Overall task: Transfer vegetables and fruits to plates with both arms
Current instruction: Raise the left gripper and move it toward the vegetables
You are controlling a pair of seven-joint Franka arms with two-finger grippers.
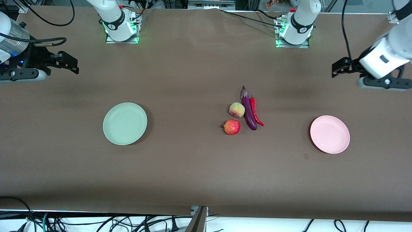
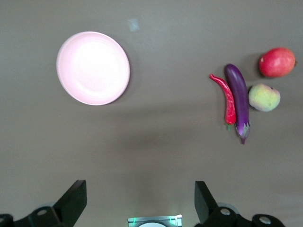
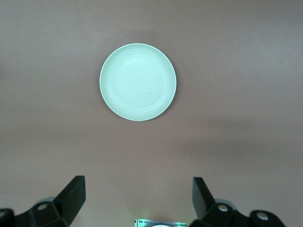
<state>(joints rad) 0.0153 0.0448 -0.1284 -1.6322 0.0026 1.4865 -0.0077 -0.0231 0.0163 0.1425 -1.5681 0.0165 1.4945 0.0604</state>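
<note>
Both arms were high over the desk (image 1: 193, 167) ends. The left pincer (image 2: 140, 201) hung with fingers apart, the pink plate (image 2: 93, 67) below it and the chili (image 2: 226, 98), eggplant (image 2: 238, 100), peach (image 2: 264, 97) and pomegranate (image 2: 276, 62) clustered well away, toward the desk's middle. The right pincer (image 3: 138, 201) hung likewise apart above the empty green plate (image 3: 138, 81).
</note>
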